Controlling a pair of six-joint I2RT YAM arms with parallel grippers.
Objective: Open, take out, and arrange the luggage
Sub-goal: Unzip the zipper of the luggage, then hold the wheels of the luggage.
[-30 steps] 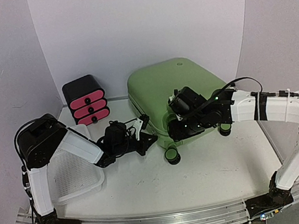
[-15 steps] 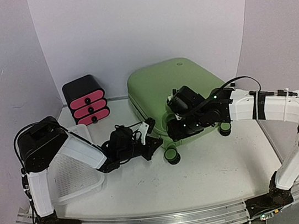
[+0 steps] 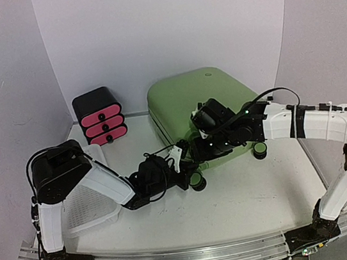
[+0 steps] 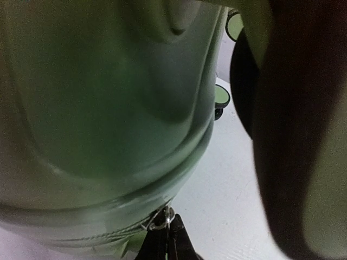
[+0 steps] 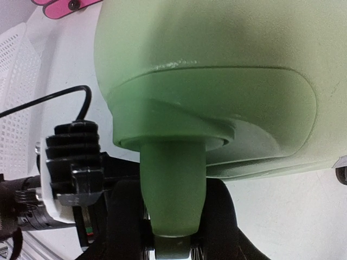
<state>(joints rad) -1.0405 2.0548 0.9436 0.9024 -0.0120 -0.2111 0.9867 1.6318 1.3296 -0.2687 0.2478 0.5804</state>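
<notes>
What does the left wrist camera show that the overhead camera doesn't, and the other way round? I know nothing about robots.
Only the left wrist view: a close look at the metal zipper pull, pinched in the left jaws, which are shut, at the seam of the luggage. Only the top view: the whole scene, with the left arm, the right arm, a black drawer box with pink fronts and a white basket. Both: the light-green luggage and its wheels.

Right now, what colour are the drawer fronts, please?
The drawer fronts are pink, clearest in the top external view.
</notes>
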